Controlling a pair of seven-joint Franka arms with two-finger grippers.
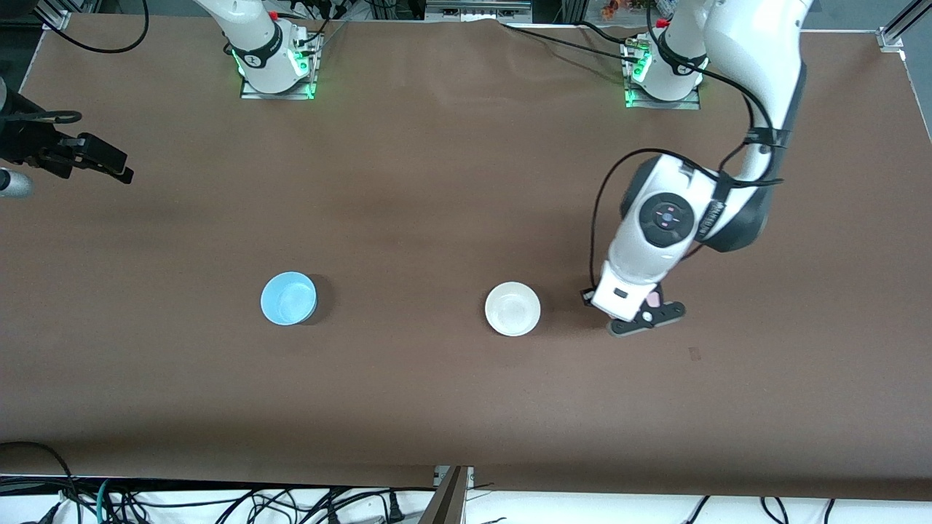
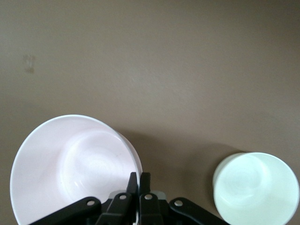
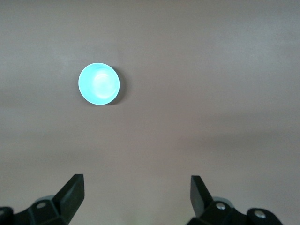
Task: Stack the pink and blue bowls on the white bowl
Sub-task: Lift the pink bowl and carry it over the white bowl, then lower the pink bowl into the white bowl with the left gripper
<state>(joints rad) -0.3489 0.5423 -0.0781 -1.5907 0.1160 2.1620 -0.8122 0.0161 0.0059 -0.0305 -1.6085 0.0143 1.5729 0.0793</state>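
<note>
The pale pink bowl (image 2: 70, 164) is pinched at its rim by my left gripper (image 2: 139, 176), which is shut on it. In the front view only a sliver of the pink bowl (image 1: 653, 298) shows under the left gripper (image 1: 645, 314). The white bowl (image 1: 512, 308) sits upright on the table beside it, toward the right arm's end, and also shows in the left wrist view (image 2: 256, 188). The sky blue bowl (image 1: 289, 298) sits upright farther toward the right arm's end and shows in the right wrist view (image 3: 98, 84). My right gripper (image 1: 109, 164) waits high at the table's edge, open and empty (image 3: 136, 185).
The brown table (image 1: 437, 182) holds only the bowls. The arm bases (image 1: 277, 65) stand along the edge farthest from the front camera. Cables (image 1: 218, 502) hang below the near edge.
</note>
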